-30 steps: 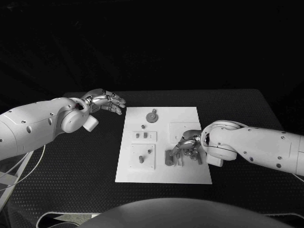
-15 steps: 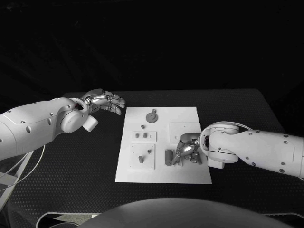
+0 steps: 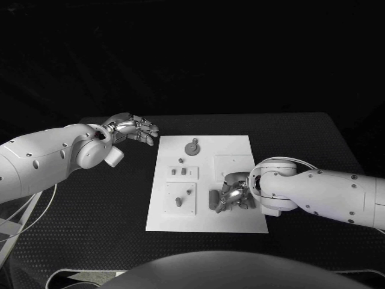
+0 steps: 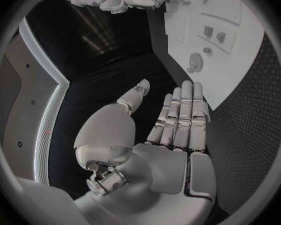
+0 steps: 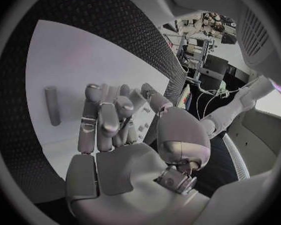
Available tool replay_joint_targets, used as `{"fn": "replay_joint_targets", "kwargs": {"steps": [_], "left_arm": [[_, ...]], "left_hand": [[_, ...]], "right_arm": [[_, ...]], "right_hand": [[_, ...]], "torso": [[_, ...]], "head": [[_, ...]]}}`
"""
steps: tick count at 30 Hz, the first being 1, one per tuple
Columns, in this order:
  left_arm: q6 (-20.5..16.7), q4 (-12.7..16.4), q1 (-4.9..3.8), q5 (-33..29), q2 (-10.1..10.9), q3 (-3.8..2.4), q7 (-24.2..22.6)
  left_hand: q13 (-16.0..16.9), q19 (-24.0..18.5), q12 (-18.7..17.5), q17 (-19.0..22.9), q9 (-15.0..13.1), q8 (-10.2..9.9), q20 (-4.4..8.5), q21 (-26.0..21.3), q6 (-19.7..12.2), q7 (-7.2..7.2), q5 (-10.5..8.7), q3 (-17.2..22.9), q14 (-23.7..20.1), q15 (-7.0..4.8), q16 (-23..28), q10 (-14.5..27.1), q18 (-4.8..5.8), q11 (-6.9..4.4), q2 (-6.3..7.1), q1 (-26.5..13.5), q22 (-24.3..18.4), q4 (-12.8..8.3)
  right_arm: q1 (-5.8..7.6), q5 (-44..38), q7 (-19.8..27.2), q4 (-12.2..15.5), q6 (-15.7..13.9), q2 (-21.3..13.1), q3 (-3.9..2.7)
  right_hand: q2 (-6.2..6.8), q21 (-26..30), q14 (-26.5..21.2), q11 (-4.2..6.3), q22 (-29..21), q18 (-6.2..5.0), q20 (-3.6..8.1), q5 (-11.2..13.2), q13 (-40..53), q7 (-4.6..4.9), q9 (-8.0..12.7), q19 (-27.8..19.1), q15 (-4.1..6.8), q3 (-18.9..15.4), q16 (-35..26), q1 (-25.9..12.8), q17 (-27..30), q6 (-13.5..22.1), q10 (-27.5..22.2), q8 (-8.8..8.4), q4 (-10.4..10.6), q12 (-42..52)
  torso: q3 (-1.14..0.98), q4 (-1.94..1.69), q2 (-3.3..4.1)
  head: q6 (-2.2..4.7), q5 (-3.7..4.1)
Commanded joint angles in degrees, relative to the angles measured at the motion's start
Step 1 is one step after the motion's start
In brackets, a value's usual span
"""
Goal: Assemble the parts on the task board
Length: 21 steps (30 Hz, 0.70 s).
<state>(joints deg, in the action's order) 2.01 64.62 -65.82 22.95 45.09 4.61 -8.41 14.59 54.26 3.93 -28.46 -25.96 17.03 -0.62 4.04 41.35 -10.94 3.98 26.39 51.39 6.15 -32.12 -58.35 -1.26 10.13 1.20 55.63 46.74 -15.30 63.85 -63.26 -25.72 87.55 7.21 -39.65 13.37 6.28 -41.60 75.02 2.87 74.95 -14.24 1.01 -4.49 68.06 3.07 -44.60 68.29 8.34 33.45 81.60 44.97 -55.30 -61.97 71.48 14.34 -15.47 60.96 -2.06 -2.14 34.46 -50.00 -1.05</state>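
Head view shows our right hand (image 3: 236, 194) low over the near right part of the white board (image 3: 231, 147), fingers curled down among the small grey parts there. Just beside it, on the side toward the board's middle, a short grey peg (image 3: 214, 200) lies on the board; the right wrist view has another peg (image 5: 51, 105) lying flat on the hand's outer side, away from the thumb. The fingers are bent inward in that view, but we cannot tell whether they pinch anything, since the spot under them is hidden.

Our left hand (image 3: 133, 129) hangs off the far left corner of the board, above the black table (image 3: 88, 217), holding nothing; the left wrist view shows its fingers (image 4: 181, 116) straight and side by side, the thumb apart.

Beyond the right hand, toward the left hand, we see a round disc with a stub (image 3: 192, 147) at the board's far end, a block with two small pins (image 3: 181, 172), and a nearer block with an upright piece (image 3: 180, 199).

We judge the step in hand to be a pick-up at the near right cluster, early in the assembly. The next move calls for a firm pinch on one piece, then a clean lift without knocking the loose peg, which looks likely to roll.
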Motion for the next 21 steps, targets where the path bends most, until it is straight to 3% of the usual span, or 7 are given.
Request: {"fn": "replay_joint_targets", "kwargs": {"steps": [1, 6, 21], "left_arm": [[0.9, 0.1, -0.03, -0.1, 0.0, -0.03, -0.3], [0.9, 0.1, -0.03, -0.1, 0.0, -0.03, -0.3], [1.0, 0.1, -0.03, -0.1, 0.0, -0.03, -0.2]], "left_hand": [[-0.1, 0.0, 0.2, -0.1, 0.1, 0.2, 0.06, 0.2, -0.5, -2.22, -0.32, 0.1, 0.4, 0.11, 0.2, 0.4, -0.89, -0.12, -0.18, -0.6, -0.1, 0.3], [-0.1, 0.0, 0.2, -0.1, 0.1, 0.2, 0.06, 0.2, -0.5, -2.22, -0.32, 0.1, 0.4, 0.11, 0.3, 0.4, -0.89, -0.12, -0.19, -0.6, -0.1, 0.3], [-0.1, 0.0, 0.2, -0.2, 0.1, 0.3, 0.06, 0.2, -0.5, -2.21, -0.32, 0.2, 0.5, 0.11, 0.3, 0.4, -0.9, -0.13, -0.28, -0.5, -0.1, 0.3]], "right_arm": [[-0.06, -1.2, 0.2, -0.2, 0.9, 0.1, 0.0], [-0.06, -1.9, -0.2, -0.7, 0.2, 0.1, 0.0], [-0.07, -4.4, -0.4, -2.4, -2.6, 0.6, -0.01]], "right_hand": [[-0.08, 0.2, 0.2, 0.03, 1.0, -0.76, 0.0, 0.0, 0.1, 0.36, -0.1, 0.4, 0.31, -0.2, 0.3, -0.7, 0.0, -0.8, 0.4, 0.04, 0.4, 0.3], [-0.4, 0.3, 0.2, 0.09, 1.0, -0.76, 0.05, 0.0, 0.2, 0.3, -0.1, 0.5, 0.37, -0.2, 0.3, -1.3, 0.0, -1.0, 0.5, -0.03, 0.8, 0.3], [-2.68, 0.4, 0.2, 0.27, 1.0, -0.76, 0.24, 0.0, 0.6, 0.14, -0.1, 0.8, 0.55, -0.3, 0.5, -3.3, -0.1, -1.4, 0.9, -0.32, 2.5, 0.7]], "torso": [[0.02, -0.01, 0.01], [0.11, 0.0, -0.03], [0.01, 0.03, 0.01]], "head": [[0.0, -0.07], [0.0, -0.05], [0.0, -0.02]]}}
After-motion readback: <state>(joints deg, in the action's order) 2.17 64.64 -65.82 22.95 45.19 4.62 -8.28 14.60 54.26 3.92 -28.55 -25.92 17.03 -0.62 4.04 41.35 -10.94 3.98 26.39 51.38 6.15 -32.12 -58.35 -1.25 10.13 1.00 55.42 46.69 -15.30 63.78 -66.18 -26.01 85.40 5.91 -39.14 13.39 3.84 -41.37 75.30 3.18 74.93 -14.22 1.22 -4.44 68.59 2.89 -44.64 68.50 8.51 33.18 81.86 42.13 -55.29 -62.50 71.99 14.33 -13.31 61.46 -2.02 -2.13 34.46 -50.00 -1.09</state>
